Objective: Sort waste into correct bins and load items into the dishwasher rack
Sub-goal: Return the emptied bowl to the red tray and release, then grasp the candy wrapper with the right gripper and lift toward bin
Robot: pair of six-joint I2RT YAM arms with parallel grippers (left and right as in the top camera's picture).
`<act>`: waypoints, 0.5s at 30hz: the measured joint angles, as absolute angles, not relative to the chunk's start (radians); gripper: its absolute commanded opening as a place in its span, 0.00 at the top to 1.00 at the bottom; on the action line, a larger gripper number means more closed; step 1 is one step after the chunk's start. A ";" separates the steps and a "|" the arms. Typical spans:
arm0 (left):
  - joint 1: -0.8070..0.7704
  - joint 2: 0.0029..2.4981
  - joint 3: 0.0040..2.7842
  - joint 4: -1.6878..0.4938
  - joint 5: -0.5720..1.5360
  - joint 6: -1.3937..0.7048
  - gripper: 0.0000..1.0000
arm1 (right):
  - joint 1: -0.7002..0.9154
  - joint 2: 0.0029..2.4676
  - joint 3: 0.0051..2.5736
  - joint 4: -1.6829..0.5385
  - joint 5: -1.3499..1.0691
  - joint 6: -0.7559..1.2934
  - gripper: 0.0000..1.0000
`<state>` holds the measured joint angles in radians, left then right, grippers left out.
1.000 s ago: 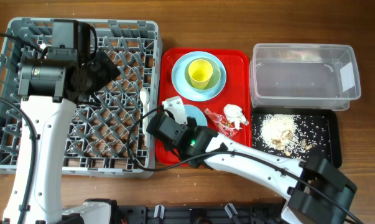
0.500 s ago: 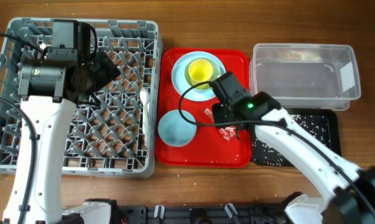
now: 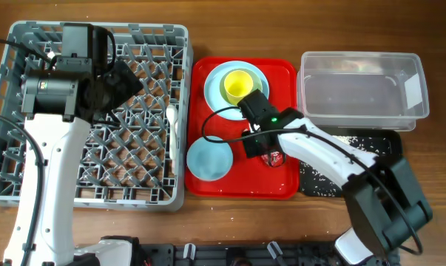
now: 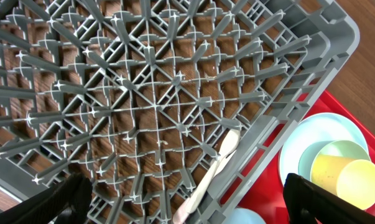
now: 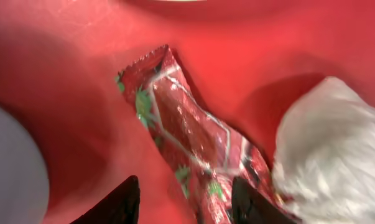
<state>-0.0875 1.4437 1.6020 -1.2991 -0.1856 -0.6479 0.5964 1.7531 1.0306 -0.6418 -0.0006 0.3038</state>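
A crinkled red snack wrapper (image 5: 187,137) lies on the red tray (image 3: 282,74), with a white tissue (image 5: 330,149) just to its right. My right gripper (image 5: 186,202) hangs low over the wrapper, open, one finger on each side of its near end. In the overhead view the right gripper (image 3: 261,144) covers most of the wrapper (image 3: 274,157). My left gripper (image 4: 187,208) stands wide open and empty above the grey dishwasher rack (image 4: 143,93). A white spoon (image 4: 221,155) lies in the rack by its right wall.
On the tray are a light blue bowl (image 3: 209,158) and a yellow-green cup (image 3: 237,85) in a pale green bowl on a blue plate (image 3: 214,80). A clear tub (image 3: 359,89) and a black tray (image 3: 389,159) with rice scraps (image 3: 322,177) stand at the right.
My right arm swung from the tray's front left to the wrapper, and its jaws parted. The light blue bowl now sits uncovered at the tray's front left. The left arm is unmoved.
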 measured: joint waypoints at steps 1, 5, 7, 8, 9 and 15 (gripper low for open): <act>-0.088 1.444 1.602 -1.299 -0.186 -0.648 0.00 | 0.596 1.770 1.030 -0.638 0.000 0.304 0.56; -0.088 1.444 1.602 -1.299 -0.186 -0.648 0.00 | 0.596 1.803 1.029 -0.626 0.004 0.293 0.96; -0.088 1.444 1.602 -1.299 -0.186 -0.648 0.00 | 0.596 1.803 1.029 -0.624 -0.012 0.292 0.96; -0.088 1.444 1.602 -1.299 -0.186 -0.648 0.00 | 0.596 1.803 1.030 -0.630 -0.028 0.290 0.96; -0.088 1.444 1.602 -1.299 -0.186 -0.648 0.00 | 0.596 1.802 1.032 -0.653 -0.045 0.290 0.96; -0.087 1.444 1.602 -1.299 -0.186 -0.648 0.00 | 0.530 1.441 1.076 -0.675 0.117 0.363 0.96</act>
